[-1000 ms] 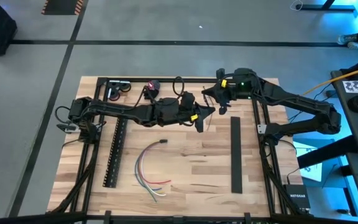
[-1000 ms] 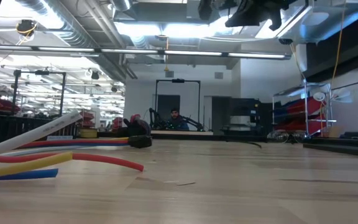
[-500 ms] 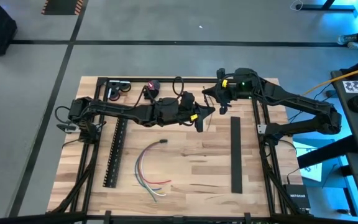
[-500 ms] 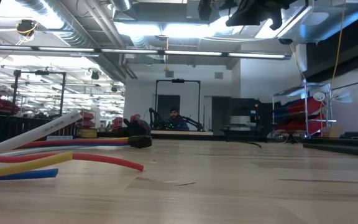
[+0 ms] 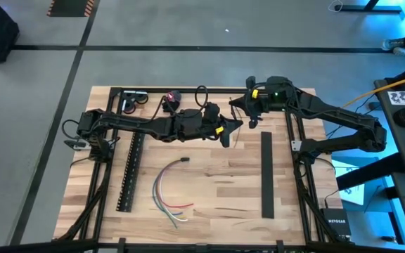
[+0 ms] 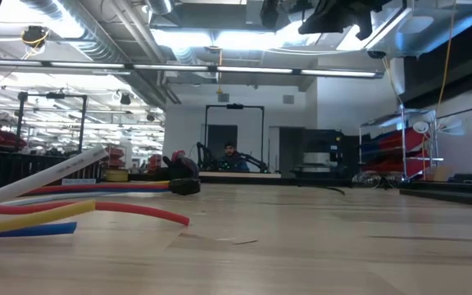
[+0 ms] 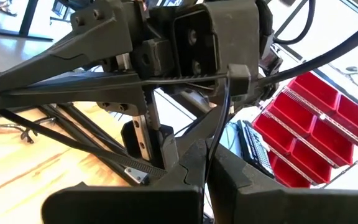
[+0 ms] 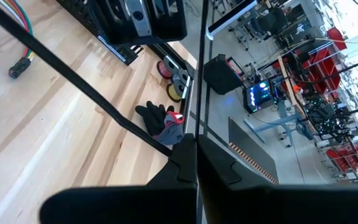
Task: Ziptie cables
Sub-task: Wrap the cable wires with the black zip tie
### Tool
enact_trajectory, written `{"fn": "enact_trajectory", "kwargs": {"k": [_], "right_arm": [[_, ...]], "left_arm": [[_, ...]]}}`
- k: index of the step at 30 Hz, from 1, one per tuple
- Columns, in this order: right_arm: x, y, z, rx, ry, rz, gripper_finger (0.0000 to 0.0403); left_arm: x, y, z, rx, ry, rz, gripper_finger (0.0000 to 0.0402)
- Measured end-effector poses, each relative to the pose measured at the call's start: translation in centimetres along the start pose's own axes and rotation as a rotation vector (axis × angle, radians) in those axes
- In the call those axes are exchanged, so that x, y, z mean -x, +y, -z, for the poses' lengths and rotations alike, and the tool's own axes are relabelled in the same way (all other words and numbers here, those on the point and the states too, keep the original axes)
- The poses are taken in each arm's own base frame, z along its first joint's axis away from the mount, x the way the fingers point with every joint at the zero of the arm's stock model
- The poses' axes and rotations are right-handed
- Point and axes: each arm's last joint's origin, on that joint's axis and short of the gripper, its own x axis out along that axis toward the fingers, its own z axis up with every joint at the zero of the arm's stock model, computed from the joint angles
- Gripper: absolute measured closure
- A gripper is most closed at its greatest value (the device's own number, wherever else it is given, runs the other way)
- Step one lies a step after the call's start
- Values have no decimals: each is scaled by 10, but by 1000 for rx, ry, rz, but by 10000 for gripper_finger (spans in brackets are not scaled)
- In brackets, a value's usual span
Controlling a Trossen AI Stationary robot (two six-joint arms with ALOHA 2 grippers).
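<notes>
The cables point(image 5: 169, 188), thin white, red, green and yellow wires joined at a black end point(image 5: 184, 160), lie loose on the wooden table; no gripper touches them. In the low view the cables point(image 6: 72, 205) lie flat at the left. Both grippers hang high over the table's far middle, facing each other. My left gripper point(image 5: 225, 137) is shut on a thin dark zip tie point(image 7: 219, 124). My right gripper point(image 5: 250, 121) is shut on a thin dark strip point(image 8: 199, 68). Whether the two hold the same zip tie I cannot tell. My left gripper pinches the zip tie's strap point(image 7: 207, 167) between its two fingertips. The strap runs out from the fingers to a small blocky head point(image 7: 238, 76) close to the right arm's gripper, clear of the table. My right gripper pinches a thin dark strip point(image 8: 199, 127) between its shut fingertips. The strip runs straight out ahead of the fingers, lifted clear of the table.
A long black slotted bar point(image 5: 129, 172) lies at the table's left and a plain black bar point(image 5: 267, 176) at its right. Tape rolls point(image 5: 136, 98) and a dark glove point(image 5: 173, 97) sit at the far edge. A person point(image 6: 230, 154) sits far behind the table.
</notes>
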Motion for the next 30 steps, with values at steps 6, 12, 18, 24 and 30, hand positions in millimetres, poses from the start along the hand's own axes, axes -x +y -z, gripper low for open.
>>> {"fn": "enact_trajectory", "kwargs": {"k": [6,12,18,24,30], "right_arm": [[0,0,0,1,-1,-1,403],[0,0,0,39,-14,-9,403],[0,-1,-1,92,-23,2,403],[6,-6,-6,176,-61,69,403],[11,-10,-10,278,-79,117,403]], "left_arm": [[0,0,0,-1,1,-3,401],[-1,3,-2,3,-1,-12,401],[-2,7,-4,24,-9,-19,401],[-2,7,-4,34,-12,-21,401],[-2,5,-7,64,-36,-7,401]]}}
